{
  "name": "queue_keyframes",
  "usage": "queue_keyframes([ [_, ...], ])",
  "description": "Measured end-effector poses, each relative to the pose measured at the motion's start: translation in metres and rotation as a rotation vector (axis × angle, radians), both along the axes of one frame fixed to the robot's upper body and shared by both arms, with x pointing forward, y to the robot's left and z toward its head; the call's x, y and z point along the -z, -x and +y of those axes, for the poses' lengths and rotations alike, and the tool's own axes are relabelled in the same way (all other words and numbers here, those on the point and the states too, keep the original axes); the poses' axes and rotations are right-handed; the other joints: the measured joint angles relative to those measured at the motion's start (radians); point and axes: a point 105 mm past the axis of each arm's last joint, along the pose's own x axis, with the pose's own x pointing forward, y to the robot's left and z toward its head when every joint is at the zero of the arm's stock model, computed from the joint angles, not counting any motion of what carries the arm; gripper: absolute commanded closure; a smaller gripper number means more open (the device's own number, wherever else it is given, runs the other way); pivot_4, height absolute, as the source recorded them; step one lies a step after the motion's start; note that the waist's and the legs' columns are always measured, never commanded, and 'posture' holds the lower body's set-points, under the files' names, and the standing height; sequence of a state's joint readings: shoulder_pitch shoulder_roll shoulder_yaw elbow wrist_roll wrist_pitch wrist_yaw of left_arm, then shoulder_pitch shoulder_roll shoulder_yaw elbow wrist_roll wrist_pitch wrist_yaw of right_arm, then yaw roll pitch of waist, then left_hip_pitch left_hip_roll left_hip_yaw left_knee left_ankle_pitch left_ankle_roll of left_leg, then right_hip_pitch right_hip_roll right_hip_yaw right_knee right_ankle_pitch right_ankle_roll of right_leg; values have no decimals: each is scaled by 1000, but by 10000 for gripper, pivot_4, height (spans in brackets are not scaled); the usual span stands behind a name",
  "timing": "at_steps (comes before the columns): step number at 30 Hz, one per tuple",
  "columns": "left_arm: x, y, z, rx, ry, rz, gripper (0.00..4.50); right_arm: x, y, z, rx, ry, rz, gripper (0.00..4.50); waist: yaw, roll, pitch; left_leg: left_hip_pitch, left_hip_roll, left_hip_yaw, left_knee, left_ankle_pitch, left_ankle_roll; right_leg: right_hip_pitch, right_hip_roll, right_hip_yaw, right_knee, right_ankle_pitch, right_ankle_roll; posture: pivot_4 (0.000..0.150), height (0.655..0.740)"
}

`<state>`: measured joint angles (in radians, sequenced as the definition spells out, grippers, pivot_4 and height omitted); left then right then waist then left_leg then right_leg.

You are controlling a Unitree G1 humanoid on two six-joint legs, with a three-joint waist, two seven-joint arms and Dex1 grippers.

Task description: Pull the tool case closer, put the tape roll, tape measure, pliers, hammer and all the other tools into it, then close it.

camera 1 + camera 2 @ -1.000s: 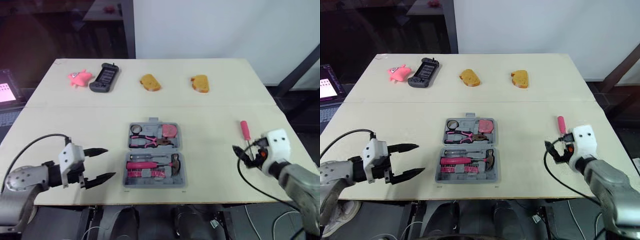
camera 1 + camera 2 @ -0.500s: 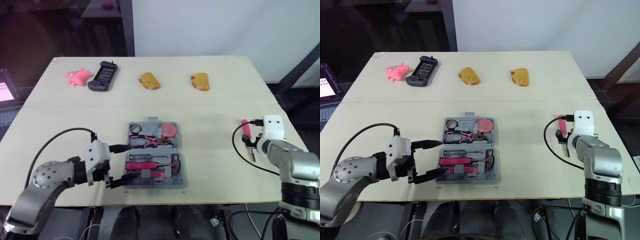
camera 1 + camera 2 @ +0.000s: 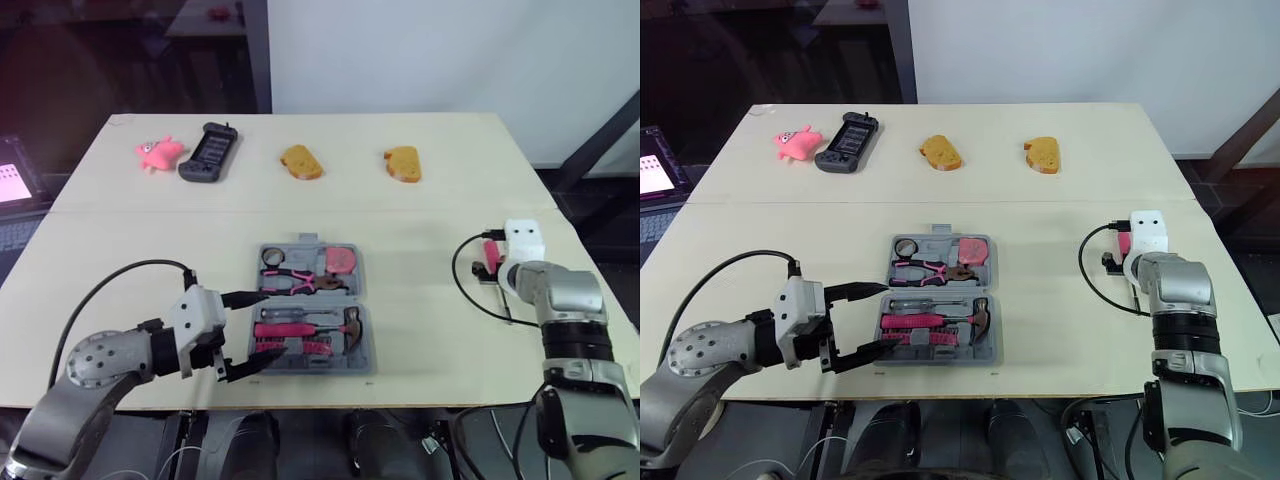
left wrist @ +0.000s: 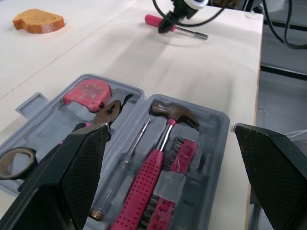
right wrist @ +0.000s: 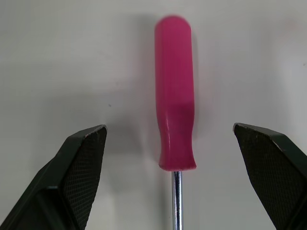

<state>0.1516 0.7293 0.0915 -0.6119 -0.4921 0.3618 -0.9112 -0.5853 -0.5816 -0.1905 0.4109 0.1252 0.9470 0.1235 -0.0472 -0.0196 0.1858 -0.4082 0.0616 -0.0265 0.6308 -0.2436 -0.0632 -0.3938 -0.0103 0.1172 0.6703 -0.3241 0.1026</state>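
Lying open at lower centre of the head views, on the table (image 3: 420, 210): grey tool case (image 3: 306, 242). Packed into its upper half, tape roll (image 3: 271, 259), pliers (image 3: 295, 283) and tape measure (image 3: 340, 259); into its lower half, hammer (image 3: 300, 330) plus a thin screwdriver (image 3: 290, 314) and a strip of bits (image 3: 295, 347). Reaching in from lower left, left gripper (image 3: 262, 324), fingers spread wide across the case's left edge, gripping nothing. At right of frame, well apart from the case, a pink-handled screwdriver (image 5: 175, 120) flat on the table, straddled by the right gripper (image 5: 169, 126), fingers wide open on either side of the handle, not touching it. Along the top of the table: pink toy (image 3: 158, 153), black controller (image 3: 208, 155), two pieces of bread (image 3: 300, 163).
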Motion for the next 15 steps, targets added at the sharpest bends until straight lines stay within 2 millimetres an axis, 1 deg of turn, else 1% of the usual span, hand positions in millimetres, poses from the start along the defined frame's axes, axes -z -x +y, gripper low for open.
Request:
queue_keyframes([
  [12,-4,1,-3,10,8,4,804,2,1,-4,15,-12,1,0,0,0,0,0,0,0,1,0,0,1,0,0,0,0,1,1500,7400],
  [13,-5,1,-4,11,11,3,0,2,1,-4,16,-15,1,5634,0,0,0,0,0,0,1,0,0,1,0,0,0,0,1,1500,7400],
  [15,-8,0,-5,14,21,1,0,3,2,-3,14,-21,8,14282,1,0,0,0,0,0,1,0,0,1,0,0,0,0,1,1500,7400],
])
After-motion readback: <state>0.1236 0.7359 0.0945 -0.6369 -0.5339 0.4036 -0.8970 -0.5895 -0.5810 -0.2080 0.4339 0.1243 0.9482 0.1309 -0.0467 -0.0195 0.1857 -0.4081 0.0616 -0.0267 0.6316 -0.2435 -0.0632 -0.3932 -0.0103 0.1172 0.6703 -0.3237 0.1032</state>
